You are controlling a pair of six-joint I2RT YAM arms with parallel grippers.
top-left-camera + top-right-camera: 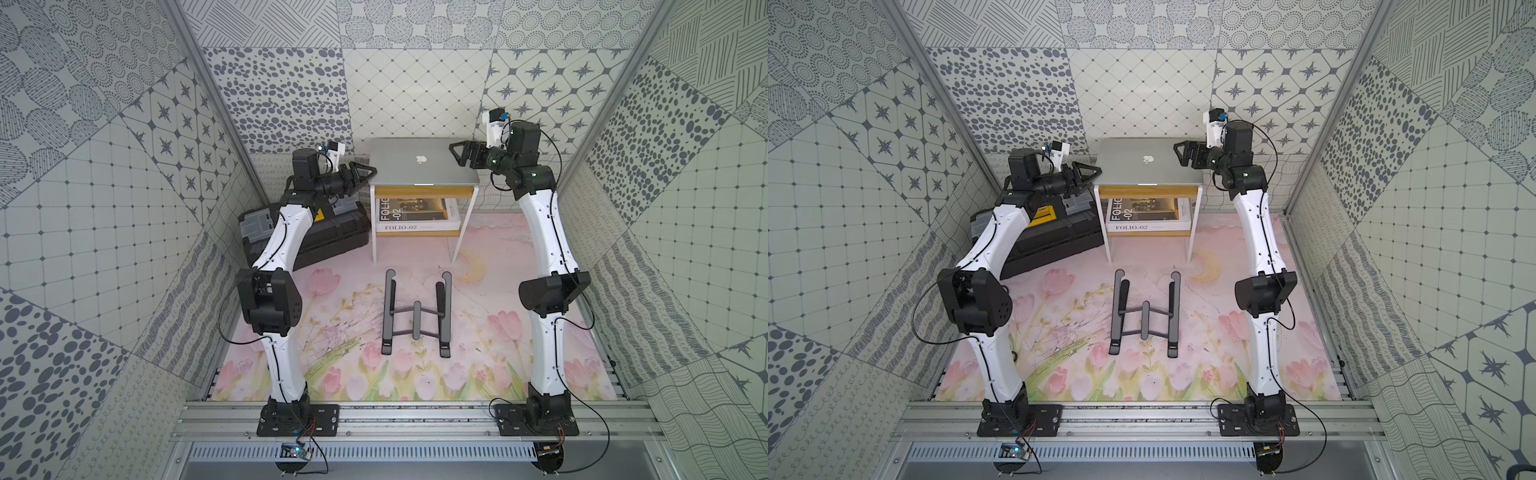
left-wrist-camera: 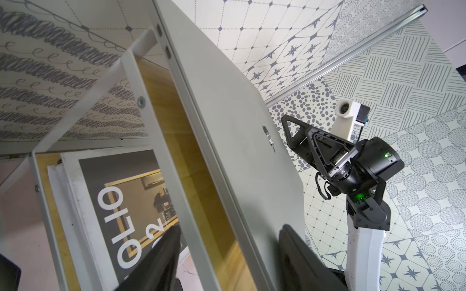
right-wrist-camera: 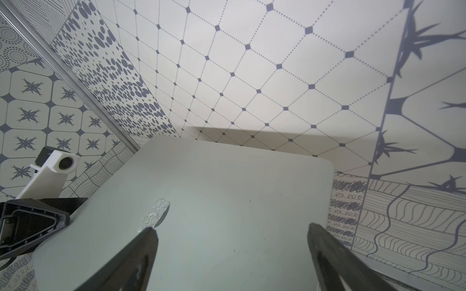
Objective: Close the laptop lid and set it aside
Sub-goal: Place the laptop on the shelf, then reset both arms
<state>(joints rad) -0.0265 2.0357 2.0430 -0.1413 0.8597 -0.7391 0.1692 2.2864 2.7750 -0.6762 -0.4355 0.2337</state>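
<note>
The silver laptop (image 1: 415, 168) (image 1: 1142, 168) lies shut and flat on a small white and wood table (image 1: 464, 232) at the back, in both top views. Its lid (image 3: 227, 191) faces up with the apple logo (image 1: 421, 158) showing. My left gripper (image 1: 369, 176) (image 2: 230, 229) is open at the laptop's left edge. One finger (image 2: 297, 252) stands over the lid (image 2: 239, 131), the other finger (image 2: 161, 252) is below the tabletop. My right gripper (image 1: 455, 154) (image 3: 232, 228) hangs open above the lid's right part, with nothing between its fingers.
A dark folding stand (image 1: 417, 311) lies on the flowered mat in front of the table. A black toolbox (image 1: 332, 237) sits left of the table, under my left arm. A FOLIO-02 book (image 1: 415, 216) rests on the table's lower shelf. Patterned walls close in at the back and sides.
</note>
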